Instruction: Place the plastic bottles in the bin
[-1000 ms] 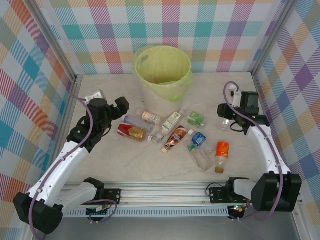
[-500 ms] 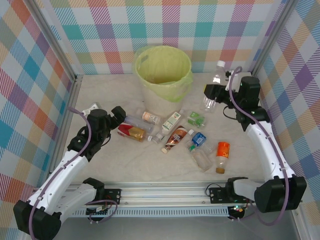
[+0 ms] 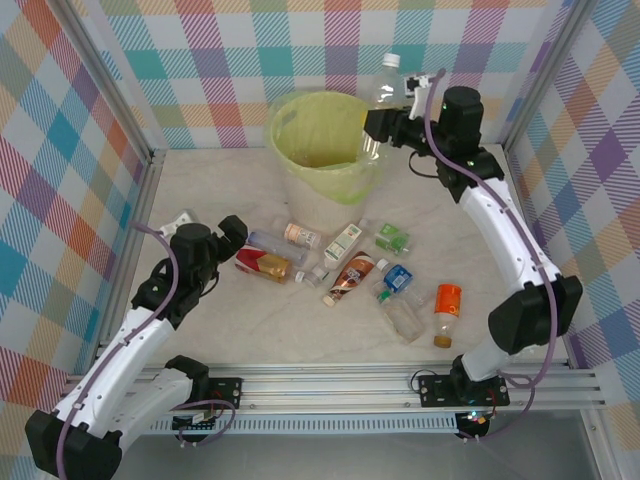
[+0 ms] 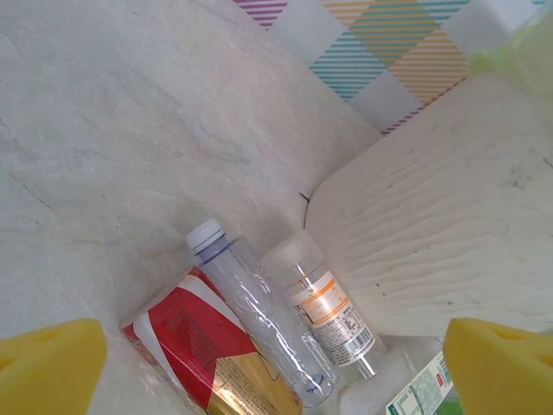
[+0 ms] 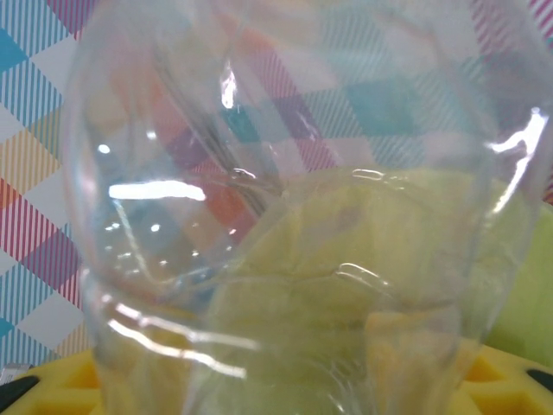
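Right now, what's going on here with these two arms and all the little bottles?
The robot is clearing plastic bottles into a bin. Its right gripper holds a clear white-capped bottle upright at the rim of the bag-lined bin, not yet dropped. The left gripper is open, well above the table beside a red-labelled bottle. Roughly nine more bottles lie in front of the bin.

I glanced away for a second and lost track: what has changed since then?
The right gripper, shut on a clear white-capped plastic bottle, swung it from the right of the table up and leftward to the right rim of the round beige bin. The left gripper, open, slid slightly back towards its base, by the red-labelled bottle. The loose bottles lie as before.
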Action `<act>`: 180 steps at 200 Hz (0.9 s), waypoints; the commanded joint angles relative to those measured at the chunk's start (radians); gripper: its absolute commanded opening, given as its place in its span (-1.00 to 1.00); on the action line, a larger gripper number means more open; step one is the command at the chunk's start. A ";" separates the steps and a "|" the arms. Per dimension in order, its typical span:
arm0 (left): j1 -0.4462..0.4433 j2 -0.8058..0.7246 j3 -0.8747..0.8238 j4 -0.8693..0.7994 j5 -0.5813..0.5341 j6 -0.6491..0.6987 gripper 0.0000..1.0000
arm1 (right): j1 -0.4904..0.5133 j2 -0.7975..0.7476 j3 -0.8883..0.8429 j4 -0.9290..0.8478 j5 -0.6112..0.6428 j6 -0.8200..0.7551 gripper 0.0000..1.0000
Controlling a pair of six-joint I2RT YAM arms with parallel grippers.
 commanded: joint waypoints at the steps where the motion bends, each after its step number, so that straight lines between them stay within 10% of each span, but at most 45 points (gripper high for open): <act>1: 0.021 -0.024 -0.018 -0.002 -0.012 -0.014 1.00 | 0.017 0.064 0.111 0.044 -0.026 0.035 0.09; 58: 0.025 -0.040 -0.037 -0.020 0.003 -0.024 1.00 | 0.066 0.321 0.402 -0.142 0.105 -0.055 0.12; 131: 0.032 -0.082 -0.063 -0.043 -0.007 -0.020 1.00 | 0.201 0.510 0.629 -0.455 0.688 -0.301 0.25; 180: 0.036 -0.068 -0.069 -0.050 0.001 -0.034 1.00 | 0.240 0.555 0.648 -0.513 0.832 -0.315 0.37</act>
